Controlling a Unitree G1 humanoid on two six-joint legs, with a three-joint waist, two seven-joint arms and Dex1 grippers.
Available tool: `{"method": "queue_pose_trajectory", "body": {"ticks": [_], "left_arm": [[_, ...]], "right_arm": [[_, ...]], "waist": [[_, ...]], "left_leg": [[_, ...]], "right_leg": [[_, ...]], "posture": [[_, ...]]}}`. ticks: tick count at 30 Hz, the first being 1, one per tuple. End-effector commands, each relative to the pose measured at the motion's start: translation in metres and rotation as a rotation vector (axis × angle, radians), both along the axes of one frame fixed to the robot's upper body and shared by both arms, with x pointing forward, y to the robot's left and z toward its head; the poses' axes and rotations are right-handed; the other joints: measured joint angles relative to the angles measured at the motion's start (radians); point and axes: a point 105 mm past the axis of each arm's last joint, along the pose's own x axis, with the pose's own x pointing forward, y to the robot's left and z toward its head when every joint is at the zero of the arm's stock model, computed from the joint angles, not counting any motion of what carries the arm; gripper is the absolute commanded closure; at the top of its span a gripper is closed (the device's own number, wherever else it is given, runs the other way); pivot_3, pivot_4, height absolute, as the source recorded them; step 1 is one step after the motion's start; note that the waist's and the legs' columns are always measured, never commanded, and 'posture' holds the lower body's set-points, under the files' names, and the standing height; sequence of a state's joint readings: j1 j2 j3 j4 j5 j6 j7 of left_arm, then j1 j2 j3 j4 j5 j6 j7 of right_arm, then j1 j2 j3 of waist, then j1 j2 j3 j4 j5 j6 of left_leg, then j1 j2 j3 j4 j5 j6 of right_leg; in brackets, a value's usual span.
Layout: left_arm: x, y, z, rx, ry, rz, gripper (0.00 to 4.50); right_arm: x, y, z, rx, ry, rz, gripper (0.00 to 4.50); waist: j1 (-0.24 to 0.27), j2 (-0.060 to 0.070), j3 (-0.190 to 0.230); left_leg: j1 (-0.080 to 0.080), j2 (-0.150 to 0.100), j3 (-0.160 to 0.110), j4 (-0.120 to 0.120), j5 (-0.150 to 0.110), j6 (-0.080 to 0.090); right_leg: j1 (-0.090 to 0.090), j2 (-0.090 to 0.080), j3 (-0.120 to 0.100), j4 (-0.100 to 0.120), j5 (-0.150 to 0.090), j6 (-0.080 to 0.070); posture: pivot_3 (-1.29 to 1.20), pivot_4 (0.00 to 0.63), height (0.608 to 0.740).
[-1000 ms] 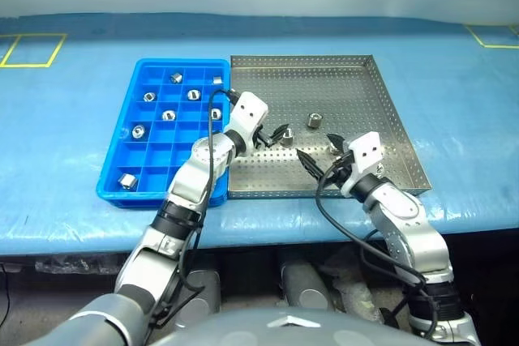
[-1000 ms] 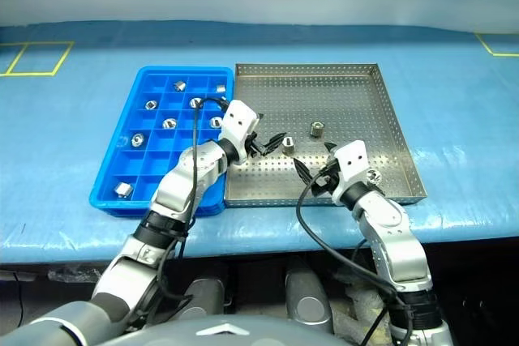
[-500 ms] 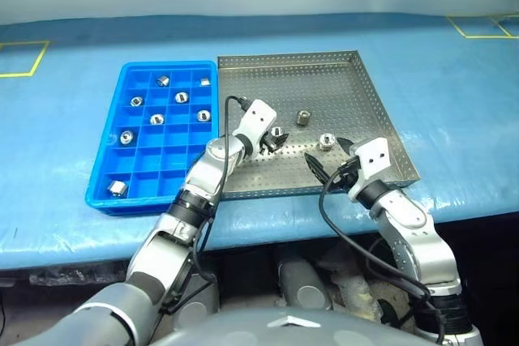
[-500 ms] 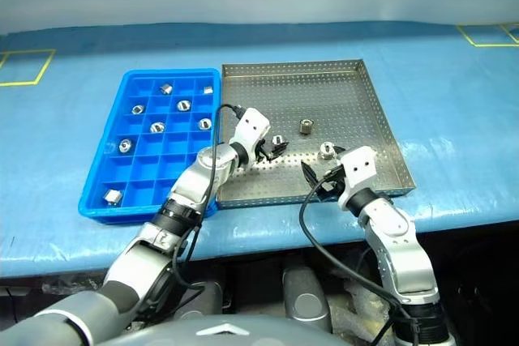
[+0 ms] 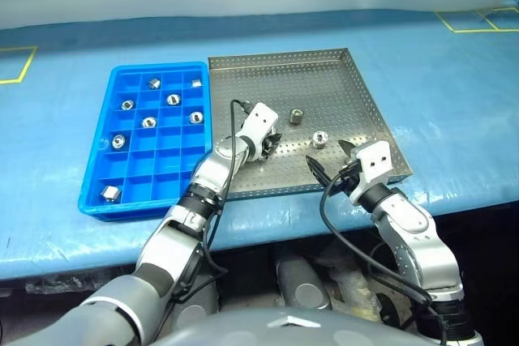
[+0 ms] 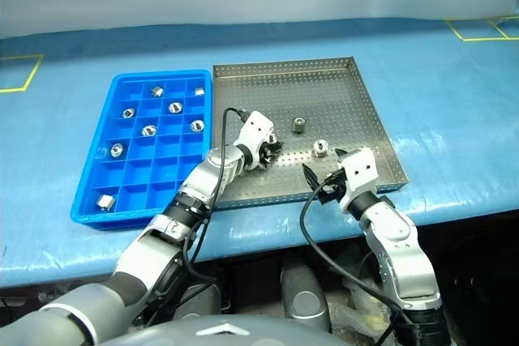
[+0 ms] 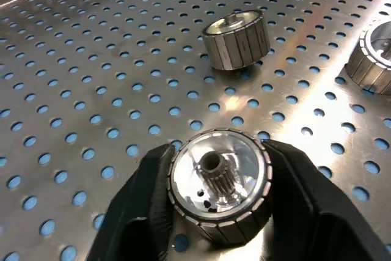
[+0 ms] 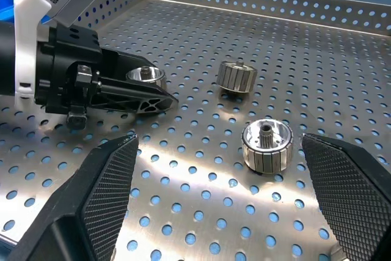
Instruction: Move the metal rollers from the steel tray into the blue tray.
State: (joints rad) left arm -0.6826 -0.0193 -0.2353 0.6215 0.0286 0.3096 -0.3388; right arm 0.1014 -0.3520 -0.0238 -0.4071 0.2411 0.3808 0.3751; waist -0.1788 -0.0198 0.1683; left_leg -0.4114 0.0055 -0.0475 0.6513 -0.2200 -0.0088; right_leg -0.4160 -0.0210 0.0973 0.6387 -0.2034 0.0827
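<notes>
Steel tray (image 5: 340, 79) holds three loose rollers (image 8: 267, 144).

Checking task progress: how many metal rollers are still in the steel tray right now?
4. One roller is clamped in the left gripper on the steel tray floor; one lies just beyond it; one sits ahead of the open right gripper. One more is mostly hidden by the right gripper.
</notes>
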Motion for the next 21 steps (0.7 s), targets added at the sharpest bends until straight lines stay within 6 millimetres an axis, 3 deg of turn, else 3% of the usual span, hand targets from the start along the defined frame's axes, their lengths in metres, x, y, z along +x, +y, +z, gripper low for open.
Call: {"method": "queue_pose_trajectory", "body": {"ticks": [1, 5, 8, 12, 15, 18, 21], "left_arm": [[0.007, -0.002, 0.029, -0.055, -0.120, 0.038, 2.68], [0.008, 0.015, 0.073, -0.166, -0.297, 0.197, 2.68], [-0.001, 0.045, 0.110, -0.302, -0.413, 0.395, 2.68], [-0.020, 0.080, 0.131, -0.375, -0.484, 0.583, 2.68], [-0.038, 0.108, 0.128, -0.339, -0.505, 0.729, 2.68], [-0.055, 0.135, 0.101, -0.234, -0.460, 0.857, 2.68], [-0.067, 0.148, 0.076, -0.182, -0.367, 0.908, 2.68]], "right_arm": [[0.000, 0.002, 0.016, 0.004, -0.068, 0.006, 0.00], [0.003, 0.004, 0.014, -0.012, -0.067, 0.019, 0.00], [0.006, 0.008, 0.014, -0.002, -0.065, 0.036, 0.00], [0.010, 0.014, 0.012, 0.001, -0.059, 0.063, 0.00], [0.014, 0.019, 0.011, 0.003, -0.061, 0.090, 0.00], [0.019, 0.025, 0.011, 0.005, -0.058, 0.123, 0.00], [0.022, 0.030, 0.010, 0.001, -0.056, 0.155, 0.00]], "waist": [[-0.003, 0.000, 0.000], [-0.002, 0.000, 0.000], [0.001, 0.000, 0.000], [0.012, 0.000, 0.000], [0.029, 0.000, 0.000], [0.048, 0.000, 0.000], [0.076, 0.000, 0.000]], "left_leg": [[0.000, 0.000, 0.000, 0.000, 0.000, 0.000], [0.000, 0.000, 0.000, -0.001, 0.000, 0.000], [0.000, 0.000, 0.000, -0.001, 0.000, 0.000], [0.000, 0.000, 0.000, -0.001, 0.000, 0.000], [0.002, 0.000, 0.000, -0.001, 0.000, 0.000], [0.002, 0.000, 0.000, 0.000, 0.000, 0.000], [0.002, 0.000, 0.000, 0.000, 0.000, 0.000]], "right_leg": [[0.000, 0.000, 0.000, 0.000, 0.000, 0.000], [0.000, 0.000, 0.000, 0.000, 0.002, 0.003], [-0.001, 0.000, 0.001, 0.000, 0.002, 0.003], [0.000, 0.000, 0.001, 0.001, 0.002, 0.003], [0.000, 0.000, 0.001, 0.001, 0.002, 0.003], [0.001, 0.001, 0.001, 0.003, 0.002, 0.003], [0.001, 0.000, 0.001, 0.003, 0.000, -0.001]], "posture": [[-0.23, 0.150, 0.740], [-0.20, 0.150, 0.740], [-0.17, 0.150, 0.740], [-0.13, 0.150, 0.740], [-0.08, 0.150, 0.740], [-0.05, 0.150, 0.740], [-0.01, 0.150, 0.740]]}}
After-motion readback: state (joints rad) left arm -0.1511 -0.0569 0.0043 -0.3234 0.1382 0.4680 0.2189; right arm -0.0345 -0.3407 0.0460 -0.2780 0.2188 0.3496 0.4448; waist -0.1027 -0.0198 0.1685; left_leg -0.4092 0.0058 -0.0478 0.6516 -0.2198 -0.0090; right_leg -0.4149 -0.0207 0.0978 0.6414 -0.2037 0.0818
